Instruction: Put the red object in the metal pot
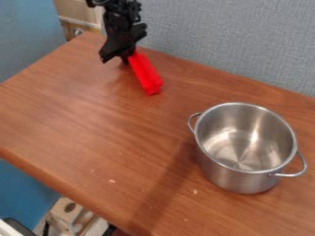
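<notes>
A: Ready to log. How to describe the red object (145,74)?
B: Reads as a bright, saturated red, even over the visible length. Has an elongated, block-like form, with fairly straight long sides and a blunt near end. Shows no markings at this resolution.
A: Orientation?
B: Slants from far left to near right. Points the near end roughly toward the metal pot (246,147). Cannot tell from this view whether resting on the table (110,129) or slightly raised.
A: Location?
B: Lies in the far part of the scene, a little left of centre, outside the pot and well apart from it. Note the pot at right, nearer: shiny, round, open at the top, with loop handles.
A: State of the gripper (127,57)?
B: Clenched, grasping the red object at the far end. Looks black against the wall (222,37). Partly hides that end, so cannot describe the covered portion.
</notes>
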Available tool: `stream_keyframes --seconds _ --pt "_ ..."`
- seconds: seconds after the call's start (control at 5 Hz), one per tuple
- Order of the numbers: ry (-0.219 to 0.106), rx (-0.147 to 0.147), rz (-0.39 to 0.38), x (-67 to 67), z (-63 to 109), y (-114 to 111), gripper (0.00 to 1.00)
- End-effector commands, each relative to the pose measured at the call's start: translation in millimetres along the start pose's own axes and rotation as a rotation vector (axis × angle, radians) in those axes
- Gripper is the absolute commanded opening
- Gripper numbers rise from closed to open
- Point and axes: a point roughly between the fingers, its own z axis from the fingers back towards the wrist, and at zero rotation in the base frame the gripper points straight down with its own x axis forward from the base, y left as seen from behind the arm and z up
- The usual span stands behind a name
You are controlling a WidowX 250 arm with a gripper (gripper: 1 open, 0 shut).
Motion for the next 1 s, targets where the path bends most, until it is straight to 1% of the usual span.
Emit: stream_keyframes --seconds 0.0,0.8 --pt "0.008 -0.009 -0.029 -6.7 19.3 -5.7 0.00" --pt "0.036 -0.015 -0.040 -12.4 51.8 -7.5 0.00"
